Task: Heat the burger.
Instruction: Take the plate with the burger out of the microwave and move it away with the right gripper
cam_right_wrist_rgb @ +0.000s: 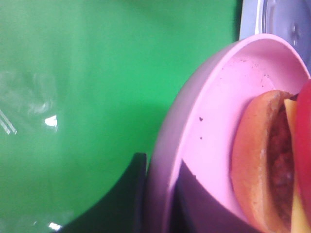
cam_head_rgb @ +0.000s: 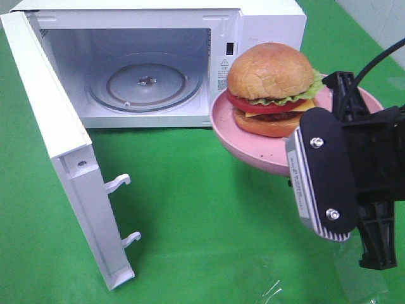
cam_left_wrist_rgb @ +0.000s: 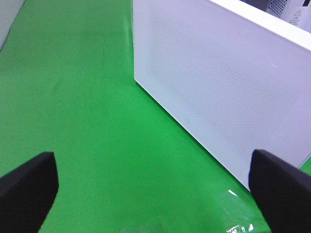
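Note:
The burger [cam_head_rgb: 271, 88], with a golden bun, tomato, lettuce and a patty, sits on a round pink plate [cam_head_rgb: 228, 130]. The plate hangs in the air just right of the microwave's open cavity. My right gripper [cam_head_rgb: 326, 104] is shut on the plate's near right rim. In the right wrist view one dark finger lies under the plate [cam_right_wrist_rgb: 214, 121] and one inside it, with the gripper [cam_right_wrist_rgb: 160, 204] clamped on the rim beside the burger [cam_right_wrist_rgb: 265, 160]. My left gripper [cam_left_wrist_rgb: 153, 194] is wide open and holds nothing. It faces the outer side of the microwave door [cam_left_wrist_rgb: 218, 87] and is out of the high view.
The white microwave [cam_head_rgb: 266, 19] stands at the back on green cloth. Its door [cam_head_rgb: 50, 126] is swung wide to the left, with latch hooks [cam_head_rgb: 120, 183] sticking out. A glass turntable [cam_head_rgb: 145, 85] lies inside. A clear plastic scrap [cam_head_rgb: 361, 282] lies at the front right.

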Robot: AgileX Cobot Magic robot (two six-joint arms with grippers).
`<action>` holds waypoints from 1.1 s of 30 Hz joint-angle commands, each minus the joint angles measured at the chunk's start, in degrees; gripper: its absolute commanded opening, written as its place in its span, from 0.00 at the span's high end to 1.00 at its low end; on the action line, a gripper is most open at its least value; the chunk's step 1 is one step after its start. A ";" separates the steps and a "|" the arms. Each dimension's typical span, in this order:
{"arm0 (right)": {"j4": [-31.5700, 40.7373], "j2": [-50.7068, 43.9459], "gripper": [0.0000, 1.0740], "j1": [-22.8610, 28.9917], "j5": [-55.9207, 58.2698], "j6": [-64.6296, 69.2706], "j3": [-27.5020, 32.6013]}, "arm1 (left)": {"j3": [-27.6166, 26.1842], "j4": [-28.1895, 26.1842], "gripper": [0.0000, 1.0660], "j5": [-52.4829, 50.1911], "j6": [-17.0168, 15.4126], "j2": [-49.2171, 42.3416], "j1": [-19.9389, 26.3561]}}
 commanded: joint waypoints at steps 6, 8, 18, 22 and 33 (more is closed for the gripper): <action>-8.48 -5.90 1.00 0.00 8.08 15.36 -0.40 | 0.17 0.17 0.06 -0.46 -0.11 -0.40 0.17; -9.22 -6.47 1.00 0.00 10.60 18.39 -0.40 | 0.17 0.17 0.06 -0.46 -0.11 -0.40 0.17; -14.04 -6.47 1.00 0.00 17.13 31.46 -0.40 | 0.17 0.17 0.06 -0.46 -0.11 -0.40 0.17; -16.56 -6.47 1.00 0.00 18.68 37.64 -0.40 | 0.17 0.17 0.06 -0.46 -0.11 -0.40 0.17; -26.87 -5.21 1.00 0.00 22.23 58.27 -0.40 | 0.17 0.17 0.06 -0.46 -0.11 -0.40 0.17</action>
